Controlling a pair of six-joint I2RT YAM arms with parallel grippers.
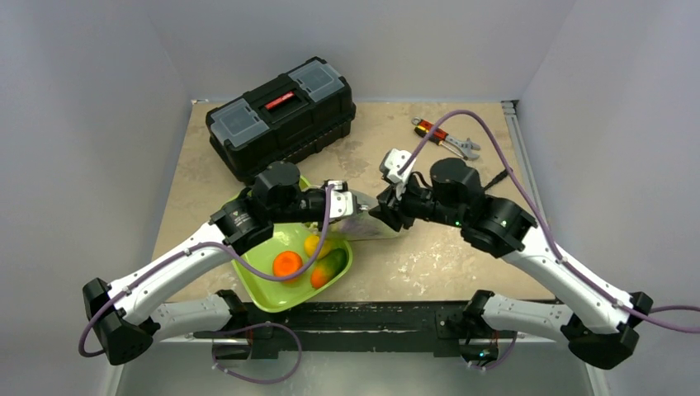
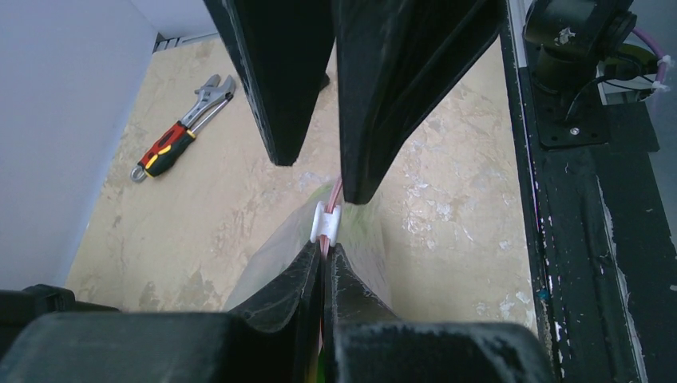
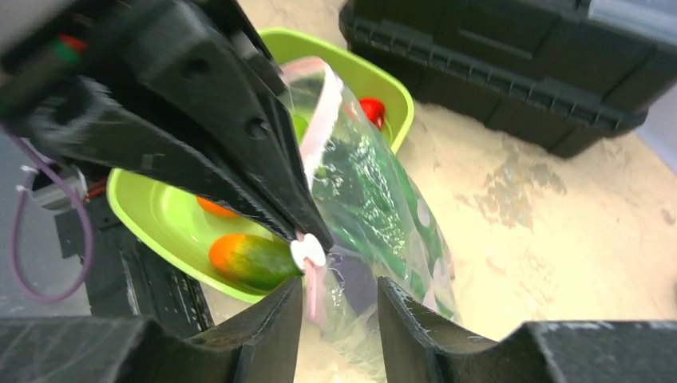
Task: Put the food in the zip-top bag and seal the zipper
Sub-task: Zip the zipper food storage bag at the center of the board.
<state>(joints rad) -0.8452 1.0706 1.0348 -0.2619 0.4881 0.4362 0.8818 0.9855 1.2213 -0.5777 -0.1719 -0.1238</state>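
**A:** Left gripper [image 2: 323, 259] is clamped on the thin pale-pink zipper strip [image 2: 335, 191], just behind its small white slider [image 2: 326, 222]. Right gripper [image 3: 339, 291] has its jaws partly apart at the strip's end, gripping nothing.

**B:** Risk?

**A:** Closing off-centre could miss the slider or tug the strip free. The crinkly clear plastic bag [image 3: 375, 199] hangs beside the lime-green plastic tray [image 3: 160, 215], over the desk [image 3: 559, 223]. The zipper's long axis runs gripper to gripper, mouth up.

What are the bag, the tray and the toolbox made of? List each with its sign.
Bag: thin clear plastic film, glossy; it crinkles, and its contents show through.
Tray: likely moulded plastic, smooth lime green with a soft sheen.
Toolbox: probably hard plastic, matte black and ribbed, with translucent grey lid compartments and a red latch.
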